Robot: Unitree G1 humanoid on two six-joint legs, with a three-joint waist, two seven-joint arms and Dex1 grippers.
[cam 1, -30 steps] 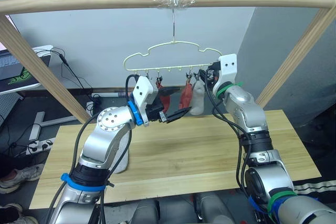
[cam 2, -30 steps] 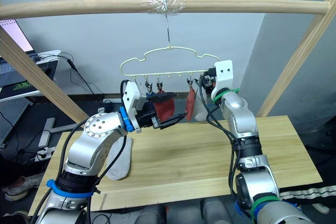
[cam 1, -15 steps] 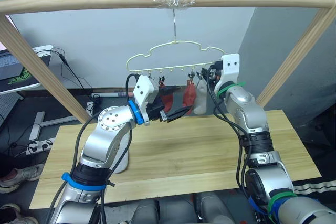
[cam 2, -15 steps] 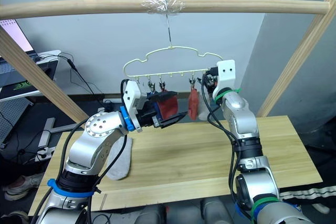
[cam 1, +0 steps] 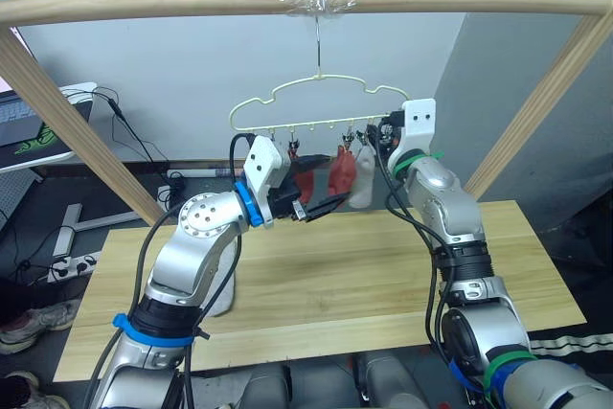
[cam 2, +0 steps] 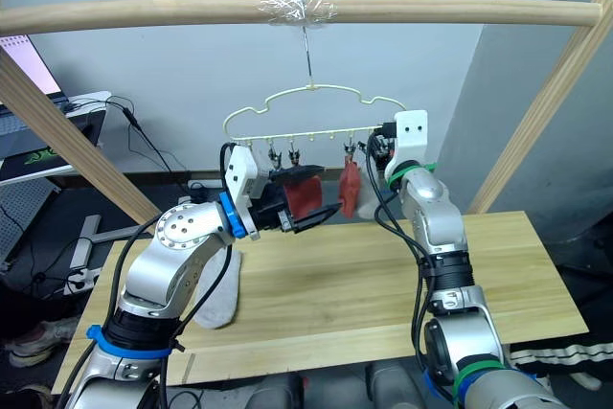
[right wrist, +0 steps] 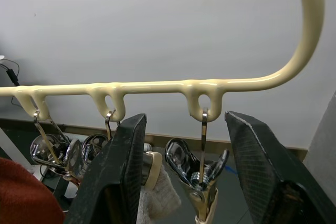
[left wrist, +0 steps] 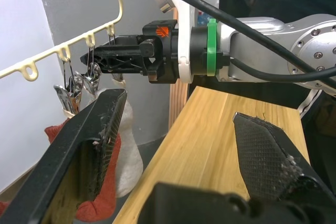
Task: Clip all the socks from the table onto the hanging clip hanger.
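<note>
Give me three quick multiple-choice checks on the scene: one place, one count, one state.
1. Where does the grey sock that is off the hanger lie?
A. on the left part of the table
B. on the table's right end
C. on the floor

2. How many red socks hang on the hanger?
A. none
B. two
C. four

3. The right gripper is
A. shut on a sock
B. open at a clip
C. resting on the table

Answers:
1 A: the grey sock lies flat on the wood at the robot's left.
2 B: two red socks hang side by side.
3 B: its fingers stand apart, one on each side of the clip.
</note>
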